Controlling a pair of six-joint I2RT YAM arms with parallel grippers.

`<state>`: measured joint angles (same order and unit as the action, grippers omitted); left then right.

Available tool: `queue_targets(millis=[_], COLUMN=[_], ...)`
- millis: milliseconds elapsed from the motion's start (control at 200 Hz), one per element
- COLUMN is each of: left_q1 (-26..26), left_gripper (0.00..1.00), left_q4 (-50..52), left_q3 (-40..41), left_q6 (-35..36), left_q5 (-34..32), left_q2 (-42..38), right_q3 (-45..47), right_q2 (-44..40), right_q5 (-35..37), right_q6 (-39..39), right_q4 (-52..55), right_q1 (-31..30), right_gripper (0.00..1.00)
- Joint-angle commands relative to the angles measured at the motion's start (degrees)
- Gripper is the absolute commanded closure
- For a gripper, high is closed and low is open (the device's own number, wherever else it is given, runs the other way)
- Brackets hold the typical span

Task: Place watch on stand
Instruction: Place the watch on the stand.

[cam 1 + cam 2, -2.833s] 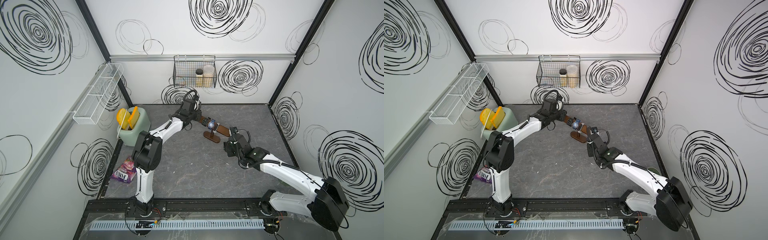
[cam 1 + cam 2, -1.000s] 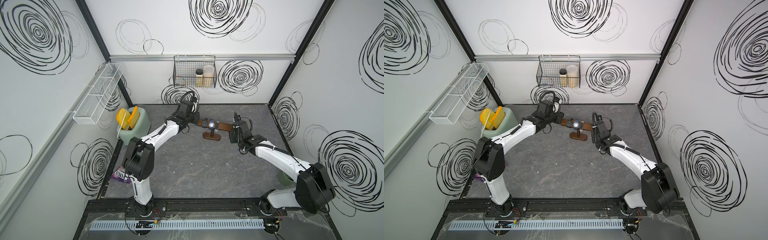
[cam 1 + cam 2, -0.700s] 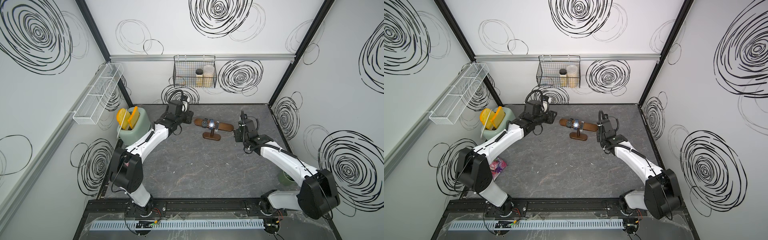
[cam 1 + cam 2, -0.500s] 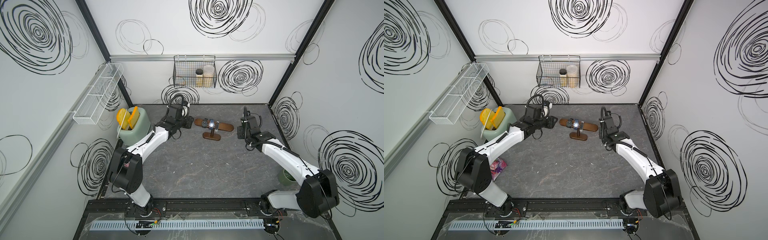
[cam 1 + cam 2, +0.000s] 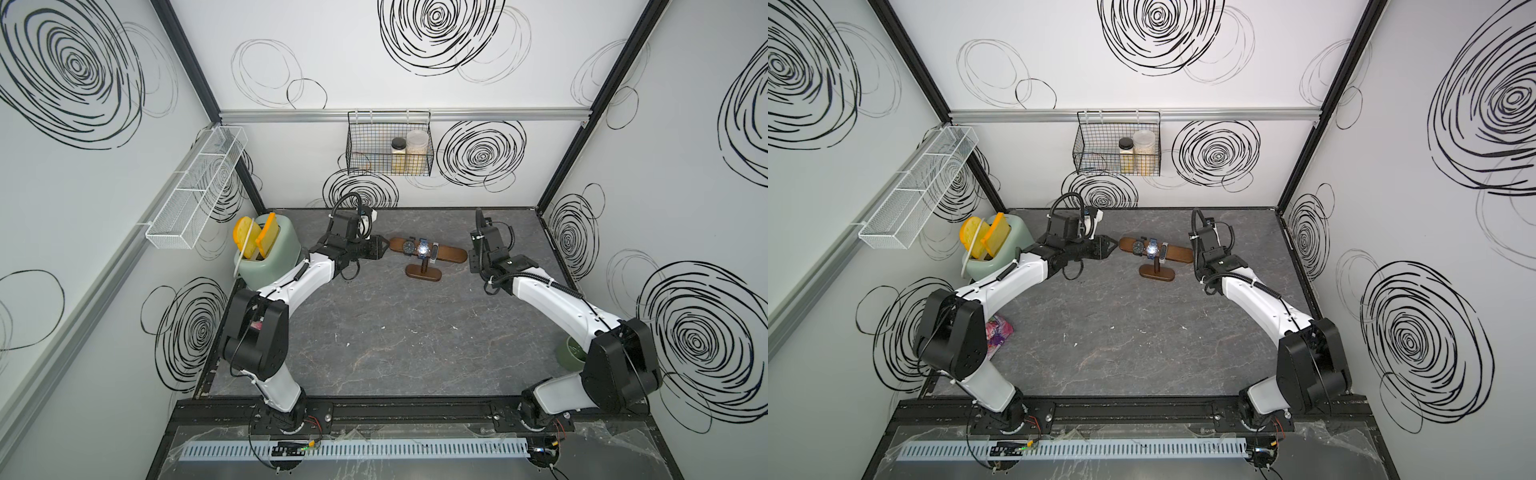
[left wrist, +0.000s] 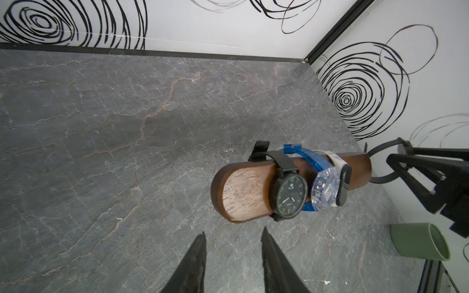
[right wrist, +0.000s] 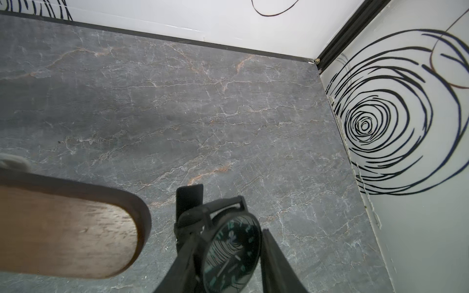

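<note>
The dark wooden stand (image 5: pixel 451 254) (image 5: pixel 1177 254) stands at the back middle of the table. Its bar (image 6: pixel 243 192) carries a black watch (image 6: pixel 290 196), a clear blue watch (image 6: pixel 326 189) and a white band (image 6: pixel 337 162). My left gripper (image 5: pixel 384 249) (image 6: pixel 233 232) hangs open just off the bar's left end, with nothing between its fingers. My right gripper (image 5: pixel 473 264) (image 7: pixel 228 256) is off the bar's right end, shut on a second black watch (image 7: pixel 231 250) with teal numerals. That bar end (image 7: pixel 76 228) lies close beside it.
A green toaster (image 5: pixel 270 253) with yellow slices sits at the back left. A green cup (image 5: pixel 575 357) (image 6: pixel 418 243) stands by the right wall, and a pink packet (image 5: pixel 998 332) by the left arm's base. A wire basket (image 5: pixel 388 153) hangs on the back wall.
My left gripper has drawn back from the stand's left end, leaving the black watch on the bar. My right arm has swung away to just beyond the bar's right end.
</note>
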<state>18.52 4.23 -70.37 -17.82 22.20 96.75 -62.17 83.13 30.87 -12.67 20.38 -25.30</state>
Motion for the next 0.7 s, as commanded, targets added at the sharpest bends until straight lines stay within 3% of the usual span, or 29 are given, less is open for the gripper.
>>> queue_targets(millis=[0,695], left_q1=[-0.13,-0.15], left_gripper=[0.60,0.60], left_q4=[-3.56,-4.45], left_q3=[0.66,0.51], left_q6=[-0.49,0.02], left_q5=[2.25,4.30], left_q2=[1.14,2.26], right_q3=[-1.70,-4.97], right_q2=[0.61,5.11], right_q5=[2.51,4.20], right_q6=[-0.69,-1.82], right_q4=[-1.99,-1.51], right_q1=[-0.88,-3.53], right_gripper=[0.63,0.62])
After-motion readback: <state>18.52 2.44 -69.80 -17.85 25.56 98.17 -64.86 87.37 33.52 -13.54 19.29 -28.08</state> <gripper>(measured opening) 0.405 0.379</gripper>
